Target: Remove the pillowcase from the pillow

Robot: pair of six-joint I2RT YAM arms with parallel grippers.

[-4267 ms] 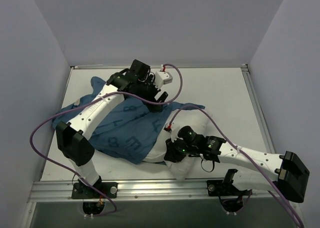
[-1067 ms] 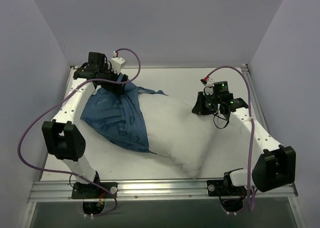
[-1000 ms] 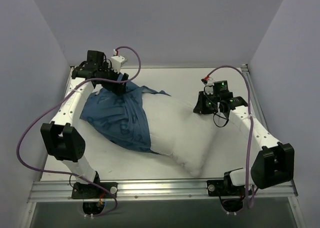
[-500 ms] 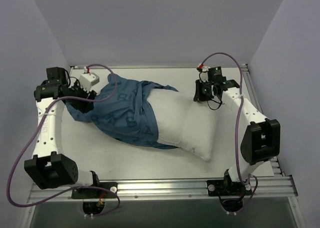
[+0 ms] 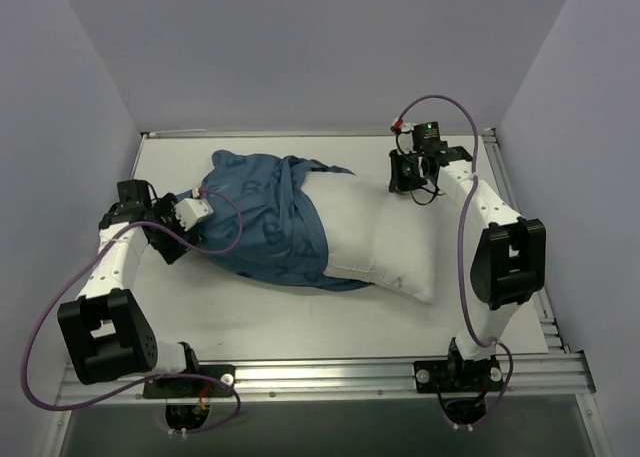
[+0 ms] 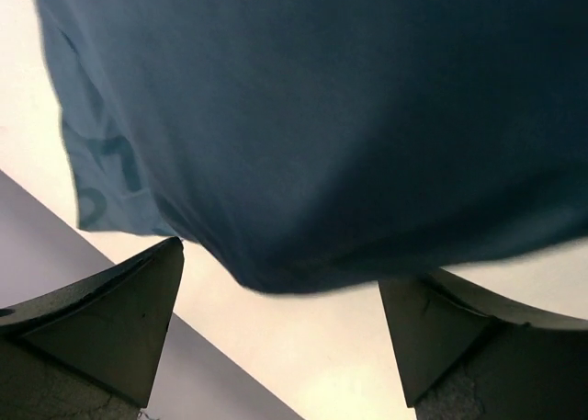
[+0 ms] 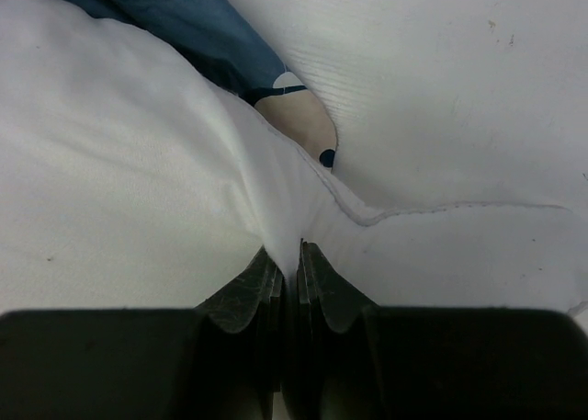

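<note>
At the table's far right corner, the right gripper point(image 7: 288, 250) is clenched on a pinch of the pillow point(image 5: 375, 237), its two dark fingers pressed together with a thin fold of white cloth squeezed between them. The cloth puckers into soft creases around the grip, and a stitched seam curves past just beyond the fingertips.

Across the white table point(image 5: 300, 322), the left gripper point(image 6: 280, 264) is released. Its dark, wedge-shaped fingers point(image 6: 101, 319) stand wide apart, and the blue fabric of the pillowcase point(image 5: 260, 227) sags in a rounded bulge over the gap between them. Nothing is clamped there.

The pillow is plump, plain white and roughly rectangular, and it lies slantwise across the middle of the table with its near right corner pointing toward the arms. The pillowcase is soft, matte blue and printed with darker blue letters. It covers the pillow's left half, bunched in folds at its open edge, while the right half lies bare. The closed end of the cover hangs slack toward the left gripper. In the right wrist view, a strip of the blue cover with a scrap of beige-and-black print peeks out from under the pillow's far edge.
</note>
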